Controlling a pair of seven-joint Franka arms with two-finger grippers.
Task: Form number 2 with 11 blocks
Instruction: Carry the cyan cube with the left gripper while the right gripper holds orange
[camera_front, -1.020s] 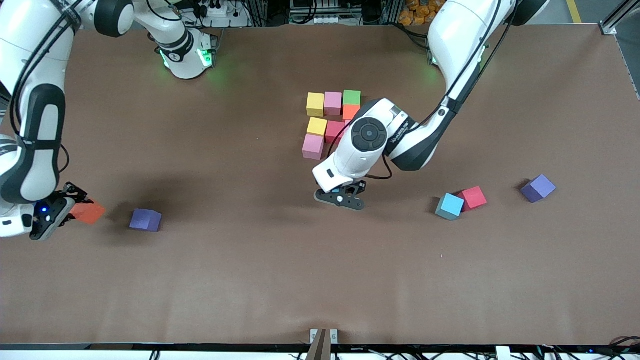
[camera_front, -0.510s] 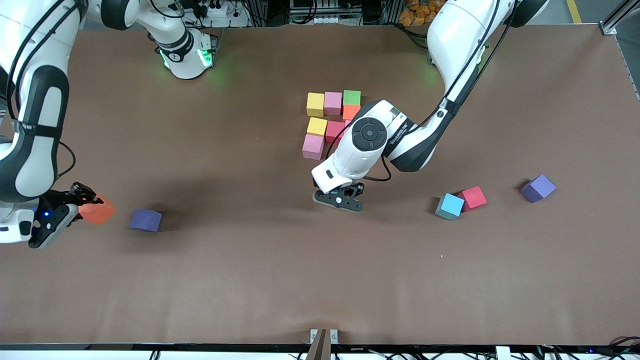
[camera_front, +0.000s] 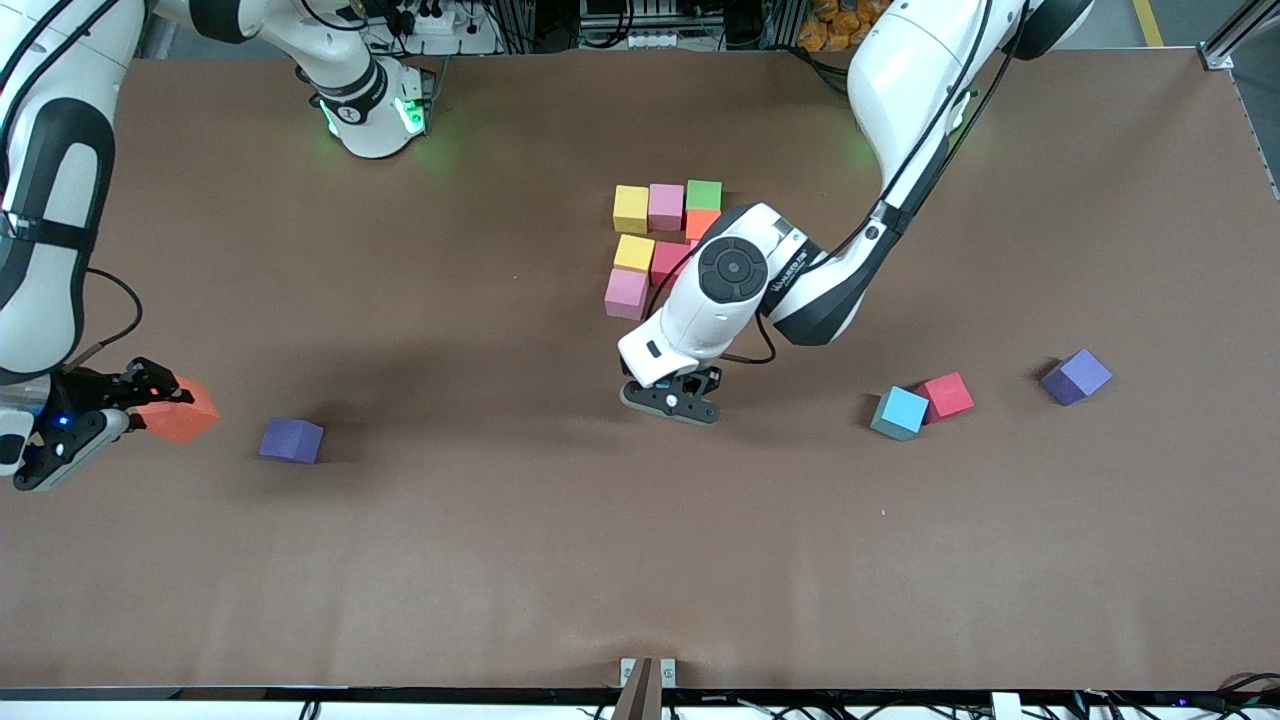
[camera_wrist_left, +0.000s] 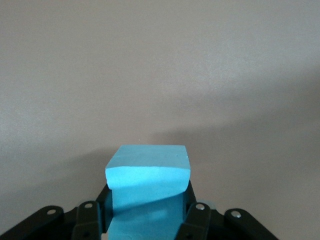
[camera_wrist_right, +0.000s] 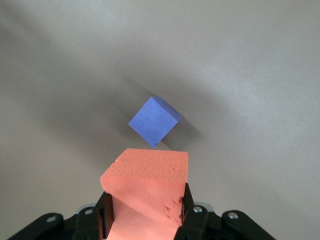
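A: Where do the blocks stand?

B: A cluster (camera_front: 660, 240) of yellow, pink, green, orange and red cubes sits mid-table. The left hand (camera_wrist_left: 147, 220) grips a blue block (camera_wrist_left: 148, 177) over bare table just nearer the camera than that cluster. The right hand (camera_front: 75, 425) grips an orange block (camera_front: 178, 410) at its own end, beside a purple cube (camera_front: 291, 440).

A: How to place well?

B: I'd lower the blue one square to its neighbours, edges flush, without nudging the pink block (camera_front: 627, 293).

A: Pose?

B: The left forearm slants down past the cluster; the right arm hangs at the table's edge.
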